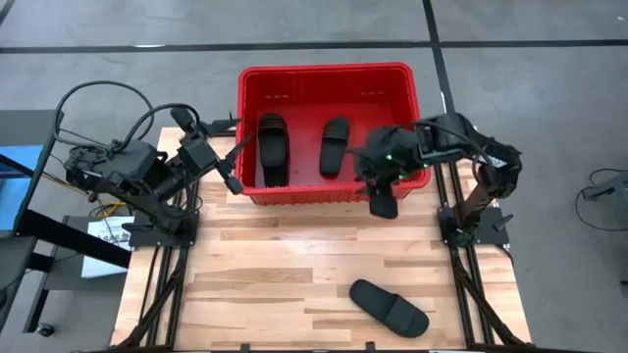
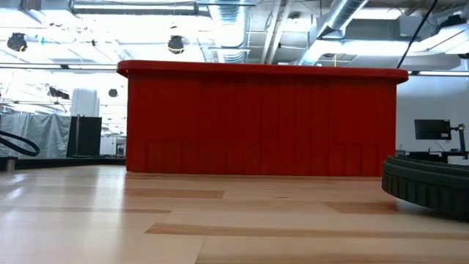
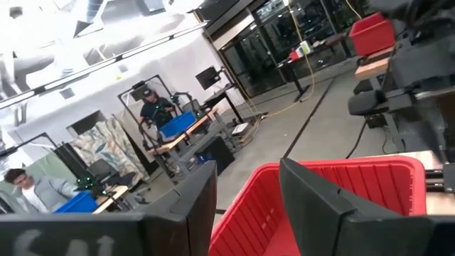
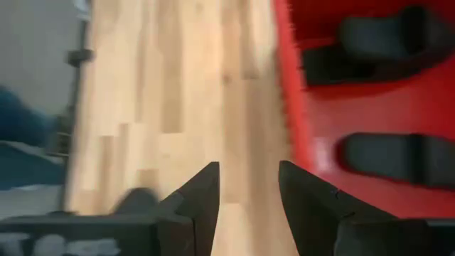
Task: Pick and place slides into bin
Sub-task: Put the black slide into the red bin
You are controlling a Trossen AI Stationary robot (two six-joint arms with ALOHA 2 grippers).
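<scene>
Bin (image 2: 260, 121): interior hidden behind its near wall in the low view.
Slide on the surface (image 2: 429, 183): cut off by the low view's right edge.
Two slides in the bin (image 4: 384, 44), ahead of the right hand (image 4: 249, 181): blurred; farther one partly cut off.

Bin (image 1: 327, 74): it walls off your 12 o'clock edge of the table (image 1: 294, 284); you enter only over its rim.
Bin floor: two slides (image 1: 272, 147) lie apart, bare red between them.
Right gripper (image 1: 383, 203): hangs over the bin's 5 o'clock corner.
Left gripper (image 1: 234, 157): crowds the 9 o'clock wall.
Table middle: open wood.
Loose slide (image 1: 389, 306): blocks your 5 o'clock.
</scene>
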